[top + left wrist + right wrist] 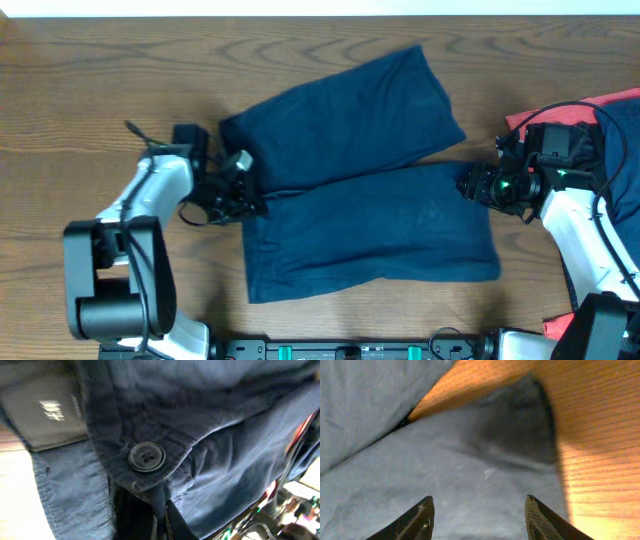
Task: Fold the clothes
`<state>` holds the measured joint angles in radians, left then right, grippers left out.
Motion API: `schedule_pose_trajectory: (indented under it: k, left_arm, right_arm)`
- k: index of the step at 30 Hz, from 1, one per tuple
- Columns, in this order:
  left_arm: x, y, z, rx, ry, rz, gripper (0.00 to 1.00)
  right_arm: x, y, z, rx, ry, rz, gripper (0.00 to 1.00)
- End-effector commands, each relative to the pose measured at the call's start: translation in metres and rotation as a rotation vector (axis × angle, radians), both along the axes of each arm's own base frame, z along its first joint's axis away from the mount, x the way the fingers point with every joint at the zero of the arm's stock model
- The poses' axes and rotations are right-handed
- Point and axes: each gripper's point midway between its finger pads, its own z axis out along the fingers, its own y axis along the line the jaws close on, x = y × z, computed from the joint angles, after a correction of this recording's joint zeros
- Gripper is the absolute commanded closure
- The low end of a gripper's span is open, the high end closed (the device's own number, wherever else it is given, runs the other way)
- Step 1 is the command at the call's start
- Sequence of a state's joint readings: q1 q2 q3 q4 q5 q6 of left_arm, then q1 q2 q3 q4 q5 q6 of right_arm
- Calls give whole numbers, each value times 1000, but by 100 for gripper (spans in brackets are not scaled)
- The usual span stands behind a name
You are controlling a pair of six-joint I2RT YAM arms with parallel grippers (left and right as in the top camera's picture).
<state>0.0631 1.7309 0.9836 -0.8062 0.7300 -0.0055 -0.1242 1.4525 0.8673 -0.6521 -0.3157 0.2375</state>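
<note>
Edges and room: the right hand [468, 185] stood at the hem end of the nearer leg. In its wrist view the hem edge ran just outside one finger, with bare counter [600, 435] beyond it. Ahead of the hand, a wedge of wood showed between the two legs.
Right hand: its fingers [417, 520] were spread apart over the fabric, with nothing between them.
Left hand [238, 192]: it sat at the waistband end, pressed into the cloth. Its fingers were closed.
Shorts [360, 190]: dark navy and plain, they lay flat between the two hands, legs splayed toward the right hand.
Waistband: a dark button [146, 456] and a grey label [47, 412] lay close before the left wrist camera.
Around: a red cloth [615, 98] lay behind the right hand, apart from the shorts.
</note>
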Motion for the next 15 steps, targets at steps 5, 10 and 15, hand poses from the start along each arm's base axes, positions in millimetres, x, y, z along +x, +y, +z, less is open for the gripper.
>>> schedule_pose_trajectory:
  k: [5, 10, 15]
  left_arm:
    - [12, 35, 19, 107, -85, 40, 94]
    - [4, 48, 5, 221, -56, 20, 94]
    - [-5, 69, -6, 358, -14, 14, 94]
  right_arm:
    - [-13, -2, -14, -27, 44, -4, 47]
    - [-36, 11, -41, 15, 97, -1, 65]
    - [-59, 12, -73, 6, 143, -78, 85]
